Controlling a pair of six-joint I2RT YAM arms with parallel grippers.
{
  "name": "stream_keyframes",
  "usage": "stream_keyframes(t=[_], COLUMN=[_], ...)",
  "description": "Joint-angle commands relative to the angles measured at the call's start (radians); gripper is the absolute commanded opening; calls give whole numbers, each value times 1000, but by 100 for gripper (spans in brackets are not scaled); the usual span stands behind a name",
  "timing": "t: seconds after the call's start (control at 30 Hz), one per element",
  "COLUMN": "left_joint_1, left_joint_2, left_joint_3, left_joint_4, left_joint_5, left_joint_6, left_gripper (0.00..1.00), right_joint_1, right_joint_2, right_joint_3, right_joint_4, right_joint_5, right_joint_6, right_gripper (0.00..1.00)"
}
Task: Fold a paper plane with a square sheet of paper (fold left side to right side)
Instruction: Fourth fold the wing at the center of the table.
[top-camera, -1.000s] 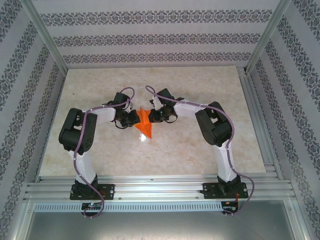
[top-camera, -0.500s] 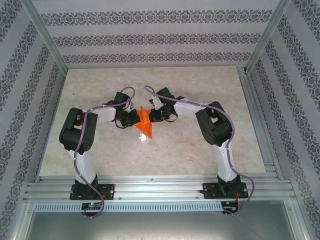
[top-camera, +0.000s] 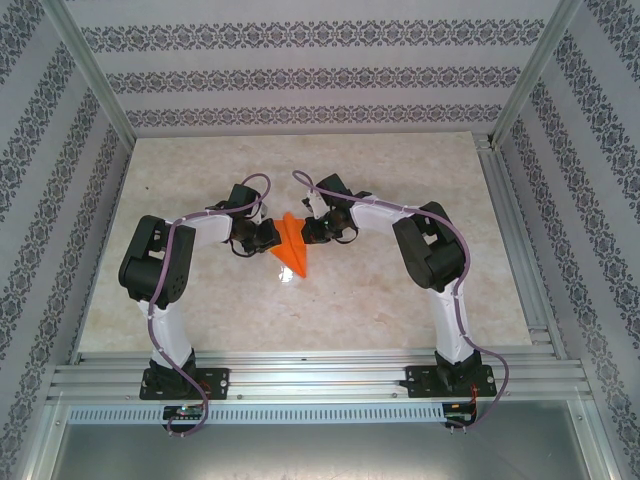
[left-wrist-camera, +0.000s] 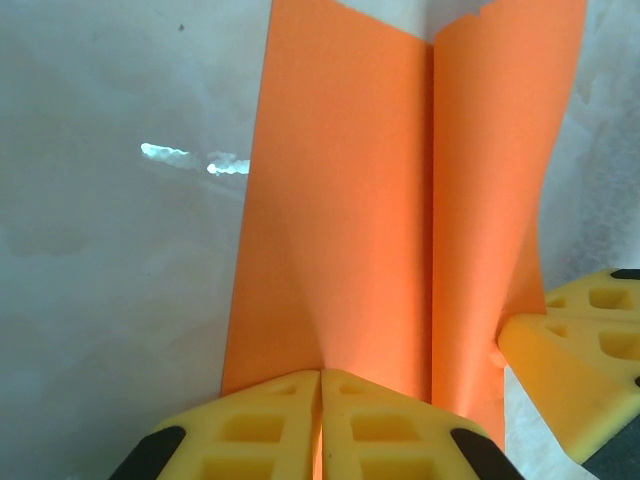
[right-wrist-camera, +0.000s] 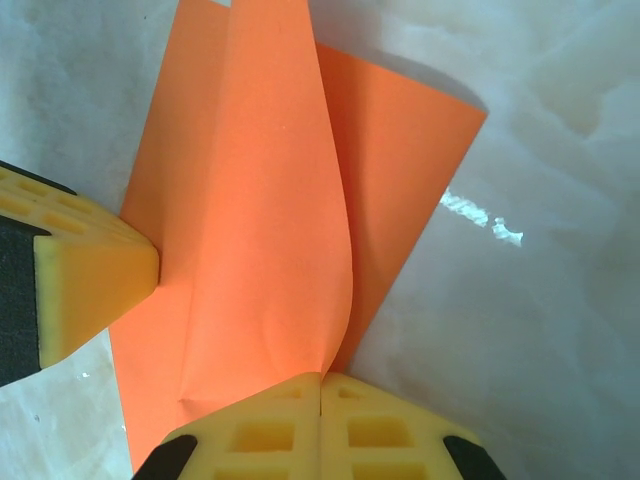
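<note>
Paper plane (top-camera: 292, 247) is clamped from both sides: left hand (left-wrist-camera: 320, 378) is closed on its edge at 9 o'clock, right hand (right-wrist-camera: 320, 380) at 3 o'clock. Wrist views show the raised centre fold. Top view shows its tip pointing to 6 o'clock, mid table (top-camera: 400, 300).

Matt, smooth orange paper (left-wrist-camera: 340, 200), crisply creased. Glossy pale stone-look table (left-wrist-camera: 100, 300), glinting beside the paper. Matt yellow plastic fingers (left-wrist-camera: 250, 435) with moulded hollows. Brushed metal rails (top-camera: 320, 376).
</note>
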Motion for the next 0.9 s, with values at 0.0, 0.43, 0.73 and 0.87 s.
stream_keyframes(t=[0.0, 0.43, 0.73, 0.87], left_joint_1=[-14, -15, -18, -18], left_joint_2=[72, 76, 80, 82], left_joint_3=[-20, -17, -17, -16], left_joint_4=[-82, -83, -80, -79], left_joint_5=[-99, -98, -98, -96], left_joint_6=[23, 24, 22, 22], left_gripper=[11, 11, 11, 11], right_joint_1=[-4, 0, 3, 5], right_joint_2=[27, 19, 23, 42], right_joint_3=[30, 18, 26, 33], right_joint_4=[-9, 36, 34, 10], right_joint_5=[7, -42, -39, -19], right_joint_6=[-24, 8, 11, 7], right_gripper=[0, 0, 0, 0])
